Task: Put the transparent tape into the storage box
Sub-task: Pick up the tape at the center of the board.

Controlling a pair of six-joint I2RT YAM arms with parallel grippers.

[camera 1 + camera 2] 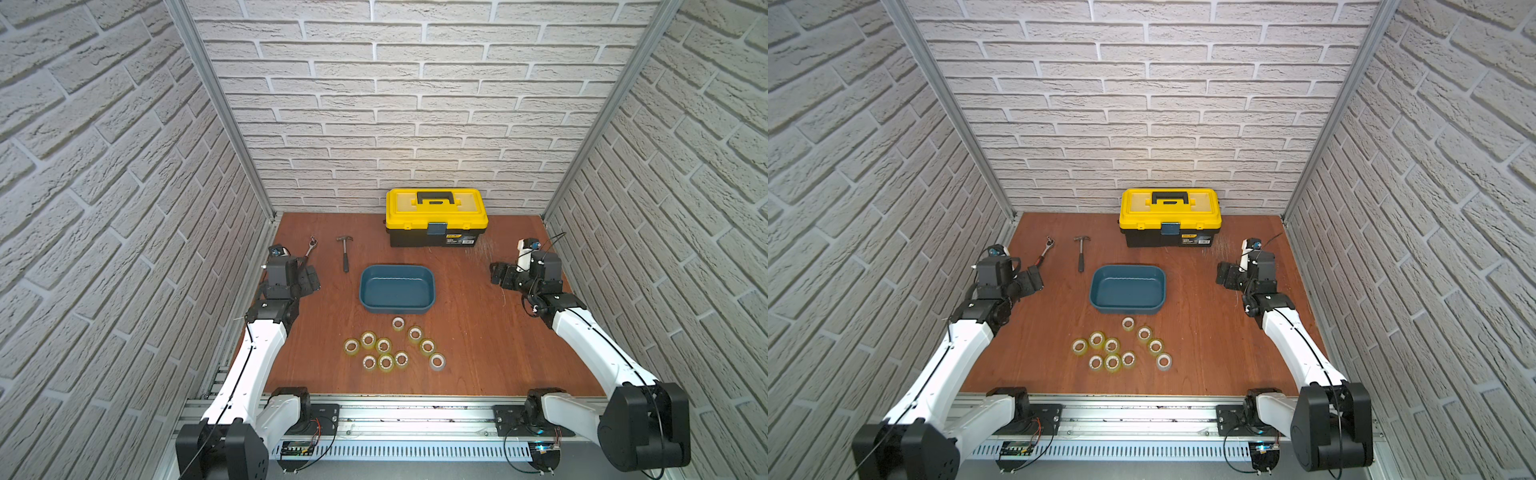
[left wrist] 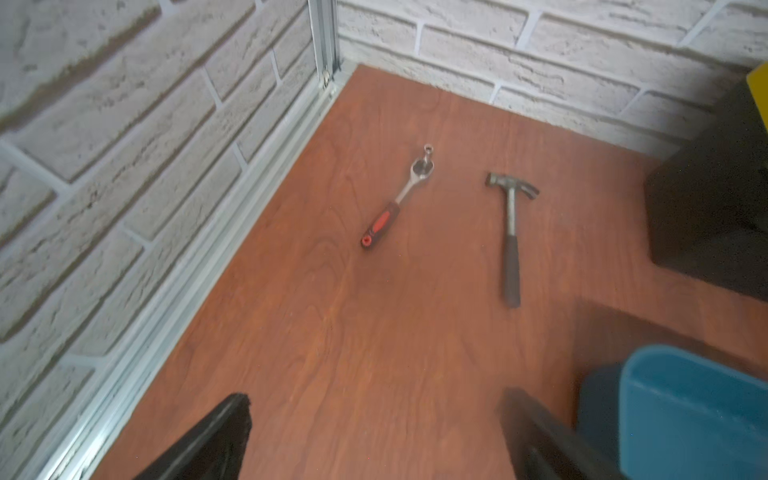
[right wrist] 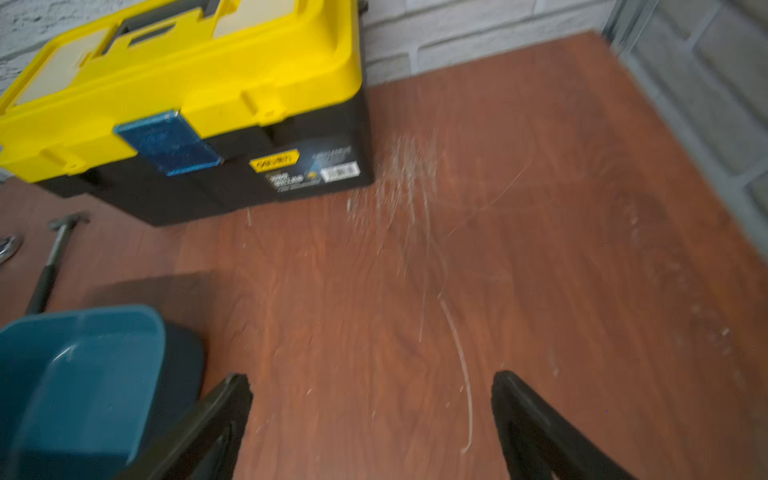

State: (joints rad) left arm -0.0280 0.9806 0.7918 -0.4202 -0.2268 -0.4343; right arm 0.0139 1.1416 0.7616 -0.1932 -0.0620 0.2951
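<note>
Broadly, the brown wooden surface (image 1: 478, 332) carries a yellow-and-black toolbox (image 1: 436, 216) against the far wall. The teal storage box (image 1: 395, 289) sits in the middle, just nearer than the toolbox. The left fingers (image 1: 311, 279) hover to the left of the storage box and the right fingers (image 1: 498, 272) to its right. In the wrist views each pair is spread wide with only bare wood between them. A hammer (image 1: 345, 253) lies far-left of the storage box, and a ratchet wrench (image 2: 399, 199) with a red-and-black grip lies further left. The transparent tape (image 1: 383, 345), ten small rolls, sits clustered on the surface just on the near side of the storage box. It lies between the two arms, nearer than both pairs of fingers and well apart from each.
</note>
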